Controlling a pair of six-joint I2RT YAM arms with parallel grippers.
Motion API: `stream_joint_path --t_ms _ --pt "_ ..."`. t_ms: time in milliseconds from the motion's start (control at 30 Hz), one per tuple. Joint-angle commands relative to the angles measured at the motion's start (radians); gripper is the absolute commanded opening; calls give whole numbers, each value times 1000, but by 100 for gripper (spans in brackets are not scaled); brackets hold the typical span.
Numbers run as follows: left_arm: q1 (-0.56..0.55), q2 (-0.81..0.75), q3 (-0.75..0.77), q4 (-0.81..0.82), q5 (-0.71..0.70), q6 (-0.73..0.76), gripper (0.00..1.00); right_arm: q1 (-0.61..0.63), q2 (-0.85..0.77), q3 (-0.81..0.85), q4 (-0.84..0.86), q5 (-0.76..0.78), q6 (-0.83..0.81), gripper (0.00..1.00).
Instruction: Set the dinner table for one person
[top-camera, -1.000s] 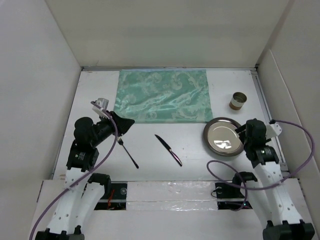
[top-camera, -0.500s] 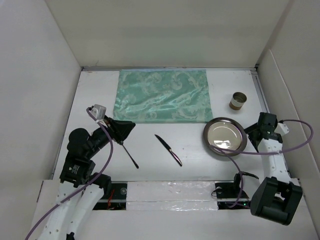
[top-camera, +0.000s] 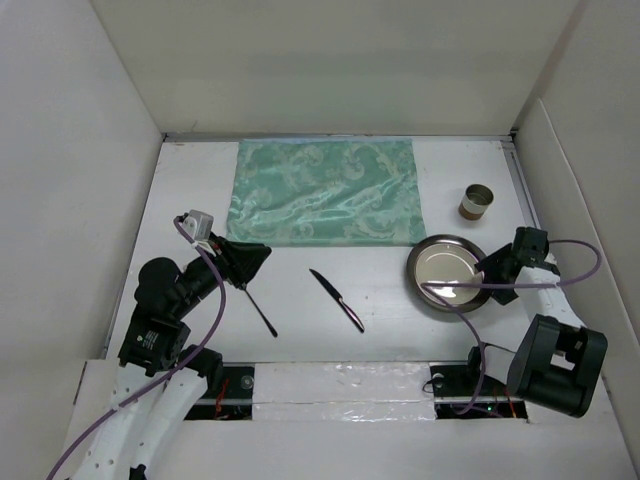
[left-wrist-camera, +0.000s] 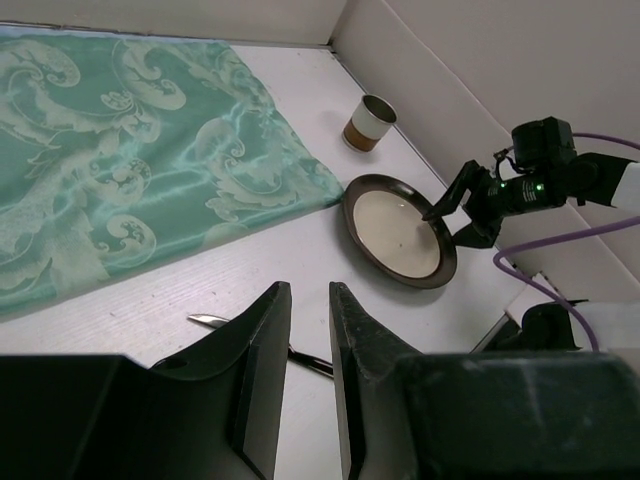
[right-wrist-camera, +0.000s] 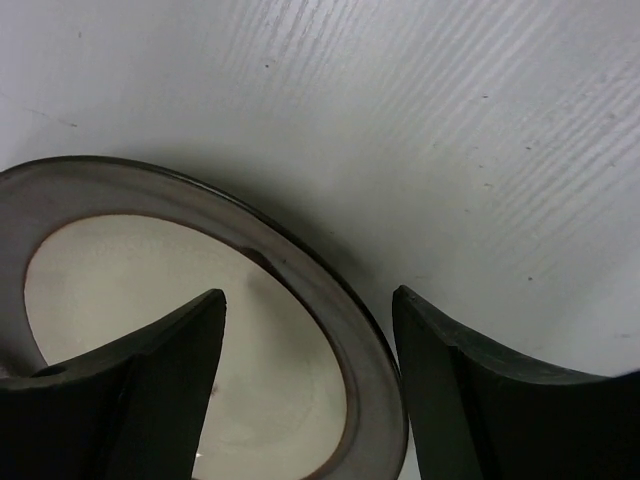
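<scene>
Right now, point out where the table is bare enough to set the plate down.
Bare: the whole placemat; the table strip between its right edge and the cup; the gap between knife and plate. Crowded: the near-left, where fork and knife lie, and the right, where the right gripper straddles the plate's rim.

In the right wrist view the plate (right-wrist-camera: 200, 205) is cut off by the left and bottom edges. In the left wrist view the knife (left-wrist-camera: 212, 320) is partly hidden behind the left gripper (left-wrist-camera: 304, 300); the head of the fork (top-camera: 262, 312) seems covered by it.
</scene>
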Motion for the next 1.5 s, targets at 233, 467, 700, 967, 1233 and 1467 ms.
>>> stream_joint_path --t_ms 233,467,700,967,1233,1467 --pt "-3 -21 34 23 -18 10 20 -4 0 -127 159 -77 132 57" --pt "-3 -25 31 24 -24 5 20 -4 -213 -102 67 6 198 32" --pt "6 -24 28 21 -29 2 20 -4 -308 -44 6 17 169 2" --pt "45 10 21 27 -12 -1 20 5 -584 91 -60 -125 74 0" --pt "45 62 31 17 -35 5 26 15 -639 284 -56 -371 83 0" --pt "45 113 44 23 -64 13 48 282 -520 235 300 -419 233 0"
